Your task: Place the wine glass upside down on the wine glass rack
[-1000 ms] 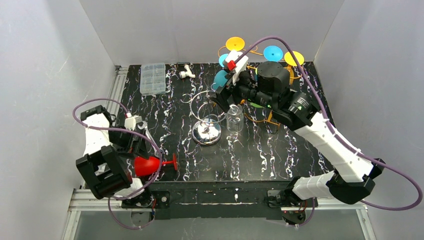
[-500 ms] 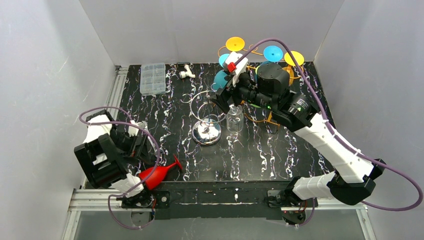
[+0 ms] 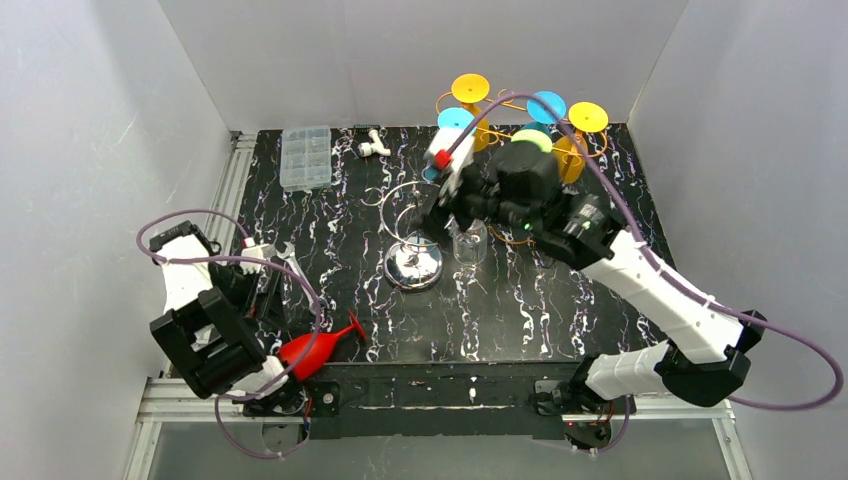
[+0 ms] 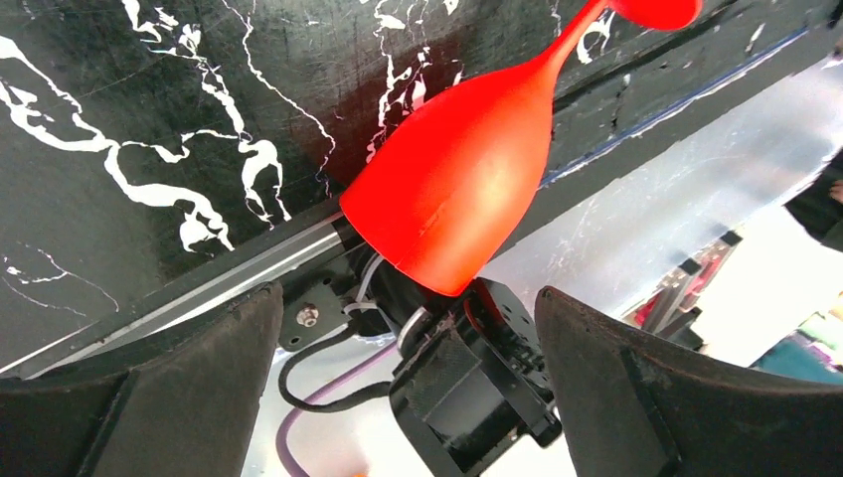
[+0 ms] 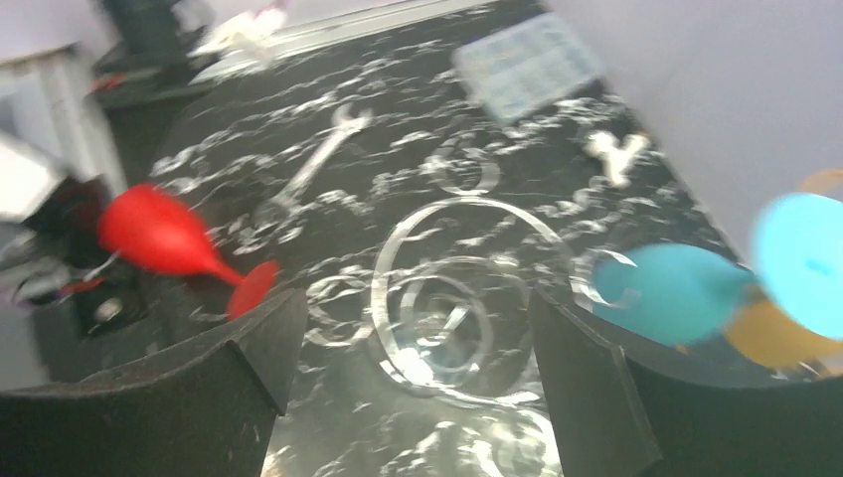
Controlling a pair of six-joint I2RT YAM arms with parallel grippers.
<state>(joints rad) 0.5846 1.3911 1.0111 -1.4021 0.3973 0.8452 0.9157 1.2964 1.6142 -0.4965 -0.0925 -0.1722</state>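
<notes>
A red wine glass point(image 3: 312, 347) lies on its side at the table's near edge, foot point(image 3: 352, 328) pointing right. In the left wrist view its bowl point(image 4: 452, 189) hangs over the edge. My left gripper point(image 3: 280, 305) is open and empty just behind the bowl point(image 4: 408, 298), not touching it. The chrome wire rack point(image 3: 413, 262) stands mid-table, with a clear wine glass point(image 3: 470, 241) right beside it. My right gripper point(image 3: 437, 213) is open and empty above the rack; its rings point(image 5: 447, 298) show between the fingers. The red glass point(image 5: 164, 238) shows blurred at the left there.
A clear compartment box point(image 3: 306, 157) and a white fitting point(image 3: 372, 146) lie at the back left. A wire stand of coloured discs point(image 3: 530, 118) is at the back right, close behind my right arm. A wrench point(image 5: 318, 164) lies left of the rack.
The left gripper let go of the red glass, which dropped to the near edge and tipped over it; the left arm drew back. The right gripper moved toward the near edge over the rack.
</notes>
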